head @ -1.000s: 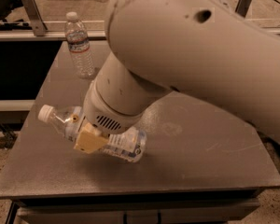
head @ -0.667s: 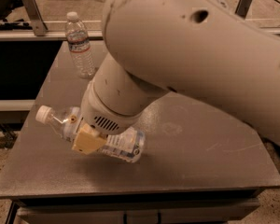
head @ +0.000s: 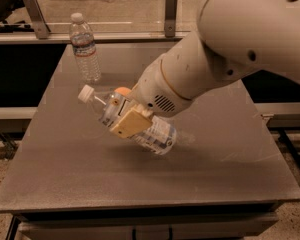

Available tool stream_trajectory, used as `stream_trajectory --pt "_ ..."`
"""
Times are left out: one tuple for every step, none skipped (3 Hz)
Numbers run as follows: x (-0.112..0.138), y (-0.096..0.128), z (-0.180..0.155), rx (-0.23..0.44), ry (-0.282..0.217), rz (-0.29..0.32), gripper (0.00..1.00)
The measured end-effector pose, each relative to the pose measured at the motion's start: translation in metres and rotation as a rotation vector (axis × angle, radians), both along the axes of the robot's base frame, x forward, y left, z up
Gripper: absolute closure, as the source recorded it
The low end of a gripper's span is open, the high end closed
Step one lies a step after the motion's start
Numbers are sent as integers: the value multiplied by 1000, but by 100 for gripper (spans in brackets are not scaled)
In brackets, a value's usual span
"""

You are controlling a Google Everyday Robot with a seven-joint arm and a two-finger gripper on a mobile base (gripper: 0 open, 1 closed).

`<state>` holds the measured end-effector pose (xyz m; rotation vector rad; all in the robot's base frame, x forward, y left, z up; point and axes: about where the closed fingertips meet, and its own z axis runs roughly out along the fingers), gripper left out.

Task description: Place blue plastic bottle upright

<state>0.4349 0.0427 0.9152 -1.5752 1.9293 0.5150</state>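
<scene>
The blue plastic bottle [head: 155, 131] is a stout clear bottle with a white cap at its upper left and a white label with dark print. It is held tilted above the grey table [head: 140, 179], cap end higher, base pointing down to the right. My gripper [head: 124, 113] is shut on the bottle's middle, with a tan finger pad [head: 131, 122] across its front. The big white arm comes in from the upper right and hides part of the bottle.
A slimmer ribbed clear bottle [head: 85, 48] with a narrow label band stands upright at the table's back left. A glass panel with metal posts [head: 171, 13] runs behind the table. The table's front edge is near the bottom.
The gripper has moved the held bottle farther back and to the right. The bottle now tilts with its cap higher. The arm has pulled back to the right.
</scene>
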Motion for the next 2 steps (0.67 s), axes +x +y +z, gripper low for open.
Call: stream_trajectory --pt "34 -25 10 167 -3 6 100" --pt "52 -41 20 367 -29 26 100"
